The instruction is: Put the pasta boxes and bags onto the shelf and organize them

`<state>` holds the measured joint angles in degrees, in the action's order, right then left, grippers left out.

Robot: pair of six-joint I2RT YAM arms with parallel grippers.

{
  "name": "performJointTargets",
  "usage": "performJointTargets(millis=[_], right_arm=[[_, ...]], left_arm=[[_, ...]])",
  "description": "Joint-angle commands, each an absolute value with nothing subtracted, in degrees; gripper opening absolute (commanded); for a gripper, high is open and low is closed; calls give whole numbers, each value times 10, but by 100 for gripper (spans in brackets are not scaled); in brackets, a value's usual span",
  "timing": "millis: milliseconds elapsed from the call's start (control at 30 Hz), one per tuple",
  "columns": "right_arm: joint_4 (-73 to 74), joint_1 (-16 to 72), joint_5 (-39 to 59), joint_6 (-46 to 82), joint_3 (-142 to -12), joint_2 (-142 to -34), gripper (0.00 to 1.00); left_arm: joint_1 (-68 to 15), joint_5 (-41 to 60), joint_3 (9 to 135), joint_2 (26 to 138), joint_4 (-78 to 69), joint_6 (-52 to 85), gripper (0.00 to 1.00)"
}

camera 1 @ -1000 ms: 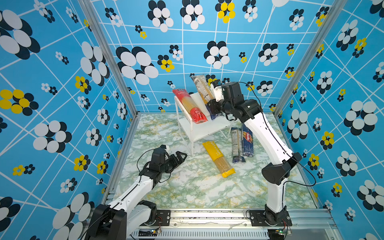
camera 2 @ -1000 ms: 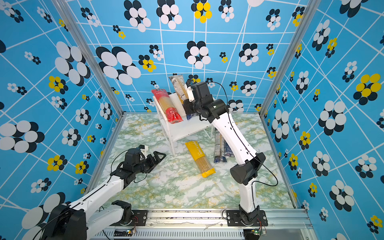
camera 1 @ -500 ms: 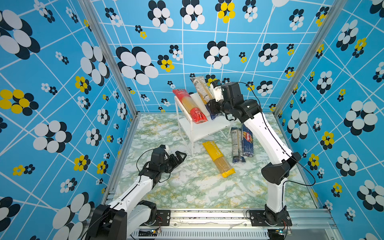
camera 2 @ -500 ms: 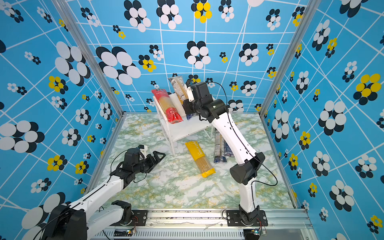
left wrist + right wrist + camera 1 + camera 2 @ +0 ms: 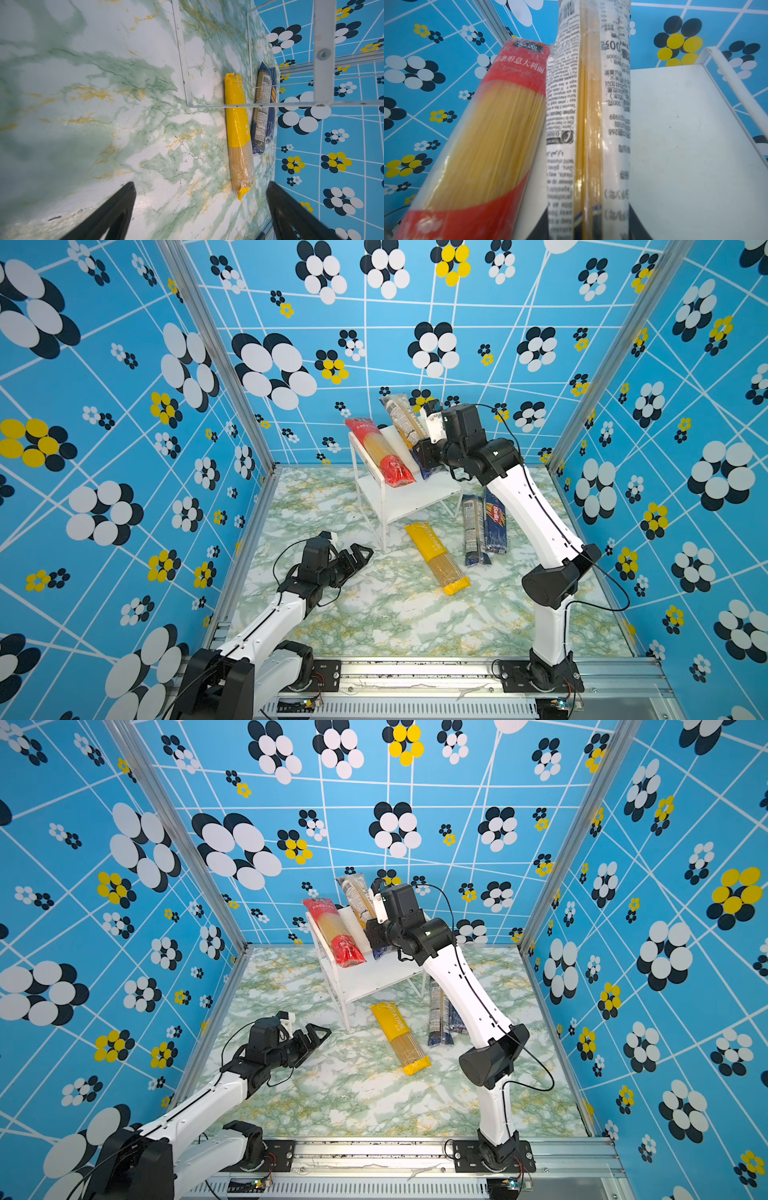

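Left gripper (image 5: 357, 558) (image 5: 318, 1033) hovers low over the marble-patterned tabletop (image 5: 374, 614) at the lower left of both top views, and its two black fingers (image 5: 116, 209) stand wide apart with nothing between them. Right of it, at the upper centre, stands the shelf (image 5: 415, 497) (image 5: 374, 977). The red-ended spaghetti pack (image 5: 380, 452) (image 5: 334, 932) lies along the left side of its top board, the near end jutting past the front edge. Just right of that, with a strip of white board showing between them, the see-through spaghetti pack (image 5: 401, 418) (image 5: 587, 104) rests tilted on the same board, its far end rising past the back edge. The right gripper (image 5: 419, 452) (image 5: 588, 230) is clamped on that pack's near navy end, with a dark finger showing on either side of it in the right wrist view. Below the shelf, at centre right, three packs lie flat on the tabletop. The yellow spaghetti pack (image 5: 436, 558) (image 5: 239, 133) lies slanted. To its right the second see-through pack (image 5: 473, 531) (image 5: 260, 116) and the navy Barilla box (image 5: 495, 522) lie side by side, touching.
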<state>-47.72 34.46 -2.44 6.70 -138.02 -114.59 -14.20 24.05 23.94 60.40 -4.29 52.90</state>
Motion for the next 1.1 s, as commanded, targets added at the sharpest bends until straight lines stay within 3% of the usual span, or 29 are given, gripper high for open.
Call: performJointTargets(millis=[0, 700, 1067], right_arm=[[-445, 342, -17, 73, -1401, -1158, 37], [-456, 342, -5, 82, -1388, -1164, 44], [-455, 342, -5, 66, -1381, -1160, 60]], left_arm=[[-135, 246, 235, 593, -41, 519, 99], [-131, 250, 236, 582, -33, 519, 99], [-131, 251, 239, 589, -37, 519, 99]])
